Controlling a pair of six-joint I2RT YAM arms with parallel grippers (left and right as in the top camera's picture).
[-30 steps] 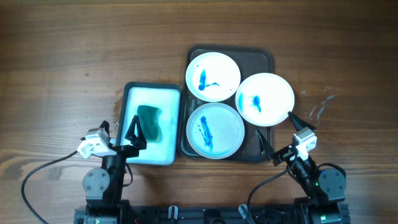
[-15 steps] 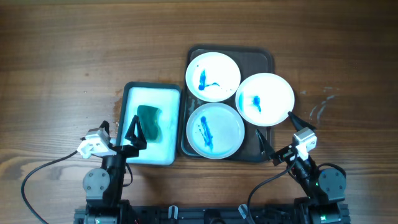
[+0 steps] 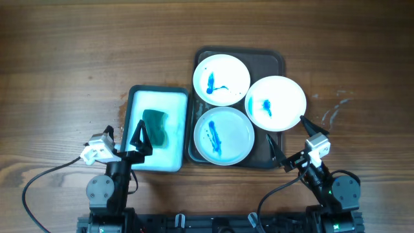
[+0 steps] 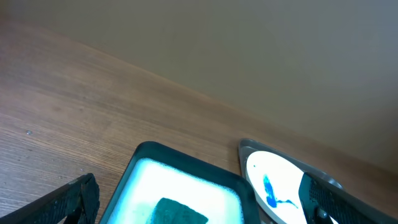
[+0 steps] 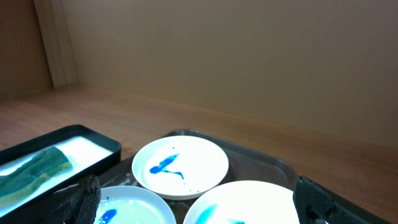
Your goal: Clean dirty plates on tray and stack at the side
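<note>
Plates (image 3: 221,79) unmoved on tray (image 3: 275,61), left pincer (image 3: 124,134), right pincer (image 3: 288,134) apparently unchanged, spread.

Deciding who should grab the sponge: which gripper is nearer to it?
Left. The left gripper hangs over the white tray's near-left edge, just beside the sponge. The right gripper is off past the plates, by the dark tray's near-right corner.
</note>
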